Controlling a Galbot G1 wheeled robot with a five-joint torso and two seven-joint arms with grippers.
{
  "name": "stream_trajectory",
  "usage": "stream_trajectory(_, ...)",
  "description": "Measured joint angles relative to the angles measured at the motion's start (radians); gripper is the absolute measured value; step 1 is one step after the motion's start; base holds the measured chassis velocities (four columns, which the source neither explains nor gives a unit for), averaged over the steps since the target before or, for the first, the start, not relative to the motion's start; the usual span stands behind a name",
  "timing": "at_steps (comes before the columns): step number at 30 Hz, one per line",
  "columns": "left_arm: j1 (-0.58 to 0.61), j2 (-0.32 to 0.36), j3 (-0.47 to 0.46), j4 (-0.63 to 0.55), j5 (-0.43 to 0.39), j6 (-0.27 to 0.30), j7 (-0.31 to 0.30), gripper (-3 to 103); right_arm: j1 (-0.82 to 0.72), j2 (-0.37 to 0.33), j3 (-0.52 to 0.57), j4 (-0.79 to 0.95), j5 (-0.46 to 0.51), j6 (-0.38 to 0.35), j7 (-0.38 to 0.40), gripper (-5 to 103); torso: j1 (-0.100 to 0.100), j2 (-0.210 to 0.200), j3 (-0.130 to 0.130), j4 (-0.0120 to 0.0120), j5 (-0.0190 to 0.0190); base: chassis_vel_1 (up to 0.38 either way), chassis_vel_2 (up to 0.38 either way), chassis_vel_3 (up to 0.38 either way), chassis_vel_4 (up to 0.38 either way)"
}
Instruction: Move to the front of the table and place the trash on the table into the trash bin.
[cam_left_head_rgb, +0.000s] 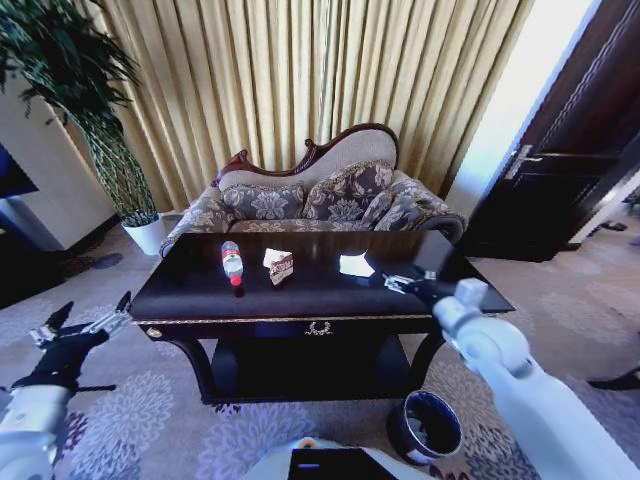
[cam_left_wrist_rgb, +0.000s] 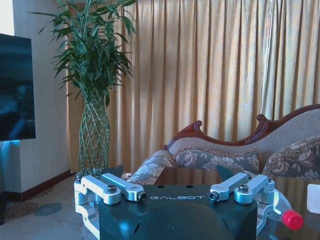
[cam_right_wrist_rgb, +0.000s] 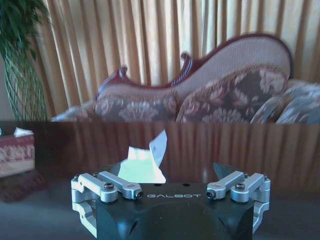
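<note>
Bottle (cam_left_head_rgb: 231, 262), wrapper (cam_left_head_rgb: 281, 267), scrap (cam_left_head_rgb: 356, 265) on table (cam_left_head_rgb: 200, 300)

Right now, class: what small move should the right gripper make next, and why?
Probably ease the right gripper forward to the paper scrap. It hovers open over the table, the scrap lies just ahead between its fingers in the wrist view, and nothing is held yet.

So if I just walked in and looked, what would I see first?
Probably the big shiny dark table in the middle, with a bottle, a wrapper and a paper scrap lying on top. The right gripper reaches over the table near the scrap with its fingers open, and the left gripper waits off the table's left end. A small dark bin sits on the carpet by the table's front right leg.
</note>
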Motion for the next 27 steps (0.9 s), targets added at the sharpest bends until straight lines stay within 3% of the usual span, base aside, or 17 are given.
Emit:
stream_trajectory(7,0.008,-0.004,0.004,0.0,-0.002,0.0,0.0,100,0.195,0.012,-0.14,-0.172,-0.015,-0.001,0.003,100,0.0,0.0,0.0,0.0001,-0.0003,0.0,0.0,0.0,0.0)
stream_trajectory(22,0.012,0.0,0.016,0.0,-0.004,0.0,-0.001,100,0.29,0.049,-0.252,-0.287,-0.061,0.007,-0.006,100,0.0,0.0,0.0,0.0001,-0.0003,0.0,0.0,0.0,0.0)
stream_trajectory(27,0.018,0.005,-0.002,0.0,-0.011,-0.001,-0.001,100,0.297,0.045,-0.265,-0.292,-0.069,0.01,-0.007,80,0.0,0.0,0.0,0.0,-0.0003,0.0,0.0,0.0,0.0)
